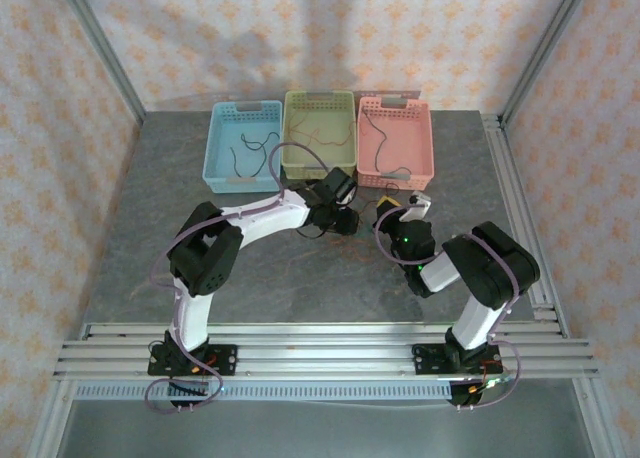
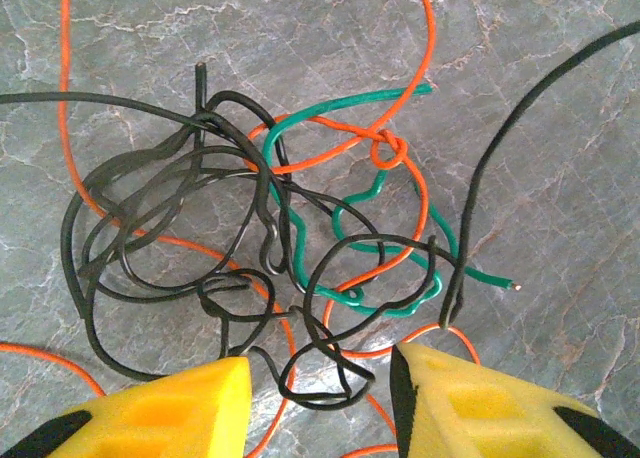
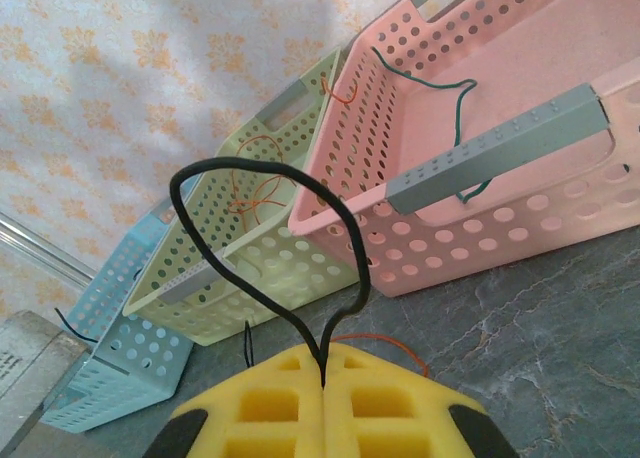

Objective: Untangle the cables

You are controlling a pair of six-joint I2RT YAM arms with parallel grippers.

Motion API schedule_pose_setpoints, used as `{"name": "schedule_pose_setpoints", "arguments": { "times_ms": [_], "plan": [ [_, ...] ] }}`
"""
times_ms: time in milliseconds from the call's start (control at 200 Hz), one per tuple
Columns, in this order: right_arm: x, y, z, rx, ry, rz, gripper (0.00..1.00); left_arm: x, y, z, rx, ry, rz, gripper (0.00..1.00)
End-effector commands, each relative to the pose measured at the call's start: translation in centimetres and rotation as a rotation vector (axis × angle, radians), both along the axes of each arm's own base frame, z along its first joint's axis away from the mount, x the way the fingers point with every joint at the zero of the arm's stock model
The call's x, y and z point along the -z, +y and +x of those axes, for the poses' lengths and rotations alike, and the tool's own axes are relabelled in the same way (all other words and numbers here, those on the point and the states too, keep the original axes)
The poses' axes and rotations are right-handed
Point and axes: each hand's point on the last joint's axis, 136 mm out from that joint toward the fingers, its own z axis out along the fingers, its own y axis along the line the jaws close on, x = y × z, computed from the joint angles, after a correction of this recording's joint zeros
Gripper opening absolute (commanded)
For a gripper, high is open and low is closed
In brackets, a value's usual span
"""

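Several black, orange and green cables (image 2: 280, 238) lie knotted on the grey worktop (image 2: 560, 228), seen close from the left wrist, beneath the parted left claw (image 2: 320, 378). From the right wrist, the right claw (image 3: 322, 373) pinches one black cable (image 3: 240, 165), which loops upright before a pink basket (image 3: 520, 228).

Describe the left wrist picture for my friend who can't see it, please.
A knotted tangle of thin black, orange and green cables lies on a grey marbled table. At the bottom edge, the left gripper has its two yellow fingers apart, with the nearest loops showing between them.
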Motion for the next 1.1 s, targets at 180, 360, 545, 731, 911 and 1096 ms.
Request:
{"name": "schedule_pose_setpoints", "arguments": {
  "times_ms": [180,360,545,731,911,1096],
  "plan": [
    [-0.5,0.1,0.1,0.000,-0.015,0.029,0.00,-0.2,-0.6,-0.1,0.025,-0.020,0.074,0.39],
    [-0.5,0.0,0.0,0.001,-0.014,0.029,0.00,0.1,-0.9,-0.1,0.038,-0.010,0.091,0.36],
    [-0.5,0.0,0.0,0.003,-0.016,0.028,0.00,0.2,-1.2,-0.1,0.043,-0.004,0.106,0.28],
    [-0.4,-0.1,0.0,0.004,-0.014,0.022,0.00,-0.7,-0.4,-0.1,0.011,-0.052,0.089,0.12],
    [-0.4,-0.3,0.1,0.016,-0.017,0.013,0.00,-3.1,1.1,-1.0,-0.020,-0.114,0.048,0.08],
    [-0.2,-0.6,0.1,0.033,-0.015,0.005,0.00,-5.2,4.2,-2.5,-0.070,-0.179,0.061,0.05]
  ]
}}
